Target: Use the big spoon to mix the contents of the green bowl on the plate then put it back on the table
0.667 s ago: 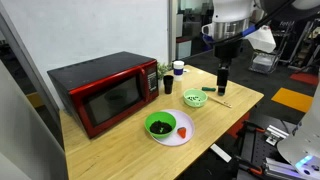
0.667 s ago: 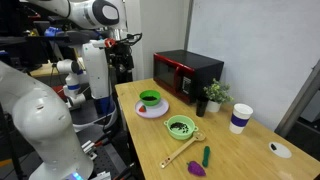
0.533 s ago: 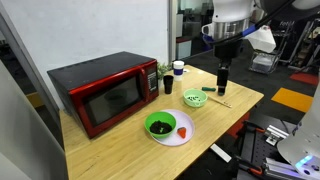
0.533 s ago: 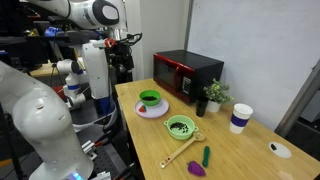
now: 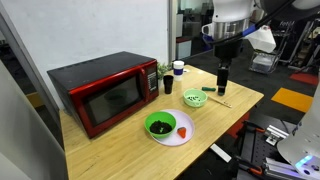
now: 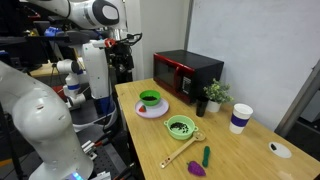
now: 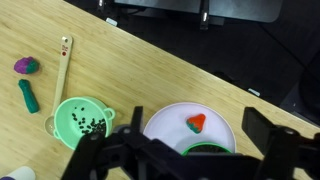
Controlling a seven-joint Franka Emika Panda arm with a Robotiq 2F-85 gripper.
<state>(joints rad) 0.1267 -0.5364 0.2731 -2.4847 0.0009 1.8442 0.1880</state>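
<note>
I have the end effector (image 7: 192,130) hovering high, wide open and empty, probably to survey the worktop (image 7: 150,70): the big spoon (image 7: 62,72) lies flat just beside the lime colander (image 7: 85,122), well apart from the green bowl (image 5: 160,124) on the plate (image 7: 165,125).

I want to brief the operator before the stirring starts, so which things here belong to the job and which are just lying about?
For the job: big spoon, green bowl, its dark contents, plate, table.

Lying about: red microwave, lime-green bowl, purple item, dark green item, red piece on the plate, cup, small plant.
</note>
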